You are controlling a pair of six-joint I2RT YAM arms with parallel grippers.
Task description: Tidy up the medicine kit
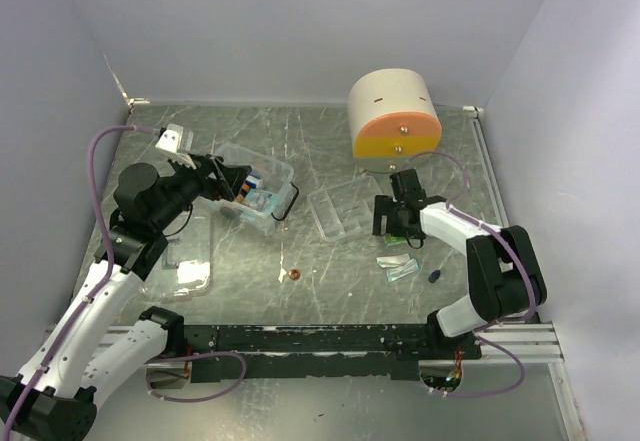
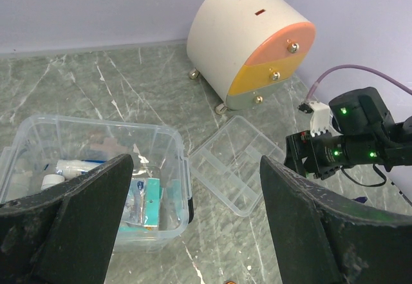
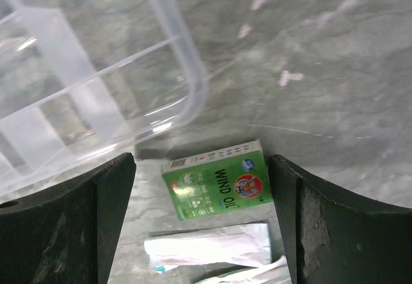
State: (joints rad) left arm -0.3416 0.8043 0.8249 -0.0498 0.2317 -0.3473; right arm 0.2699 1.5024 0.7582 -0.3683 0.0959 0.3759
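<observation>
Centring our spread right gripper [image 3: 201,168] on the green box [image 3: 217,189], we should avoid the tray [image 3: 84,71] at its 10 o'clock; left gripper [image 2: 196,163] hangs spread over the kit [image 2: 96,124], 10 o'clock on the worktop [image 1: 330,151].

Rounded beige cabinet [image 1: 392,111] at upper right of top view, near back wall; front orange above, yellow below, small knobs down face, small feet underneath. Red mark on its top in left wrist view [image 2: 248,39]. Grey-green marbled tabletop [image 1: 330,131]. Copper-coloured ring [image 1: 294,276] lower centre, lying alone. Small dark blue object [image 1: 433,276] lower right, shape unclear.
</observation>
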